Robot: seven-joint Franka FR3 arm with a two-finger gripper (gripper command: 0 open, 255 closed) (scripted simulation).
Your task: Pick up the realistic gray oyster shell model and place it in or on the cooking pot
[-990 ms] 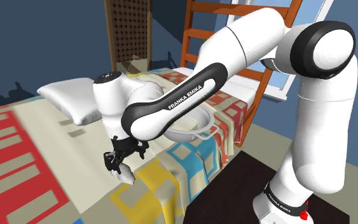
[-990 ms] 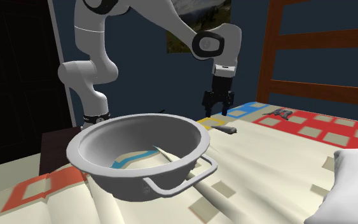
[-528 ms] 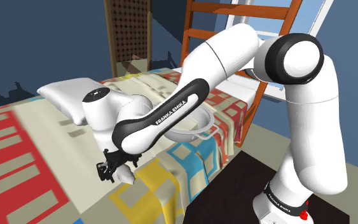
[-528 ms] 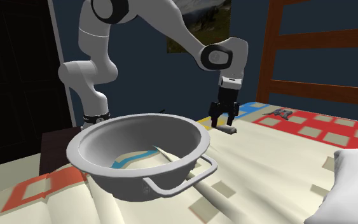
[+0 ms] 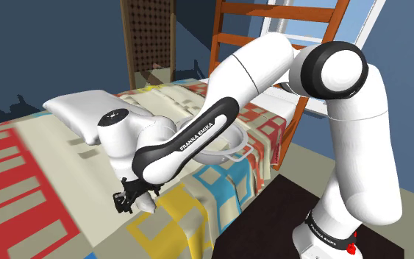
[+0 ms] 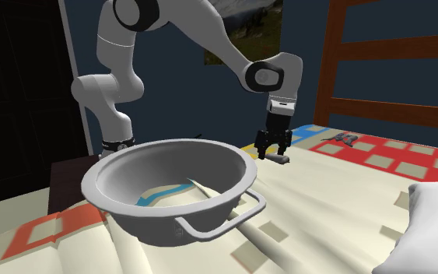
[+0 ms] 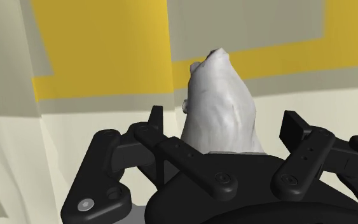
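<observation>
On my shoulder feed I see a patchwork bedspread point(image 5: 21, 169) in red, yellow, blue and beige blocks, with a white pillow point(image 5: 76, 114) lying on it at the far side. Behind the bed stand an orange-brown wooden frame point(image 5: 271, 9) and a perforated panel point(image 5: 150, 37) against a blue wall point(image 5: 51, 44). My second exterior feed shows a picture point(image 6: 240, 23) on the wall, and a small dark object point(image 6: 341, 138) I cannot identify lying by the red patches
</observation>
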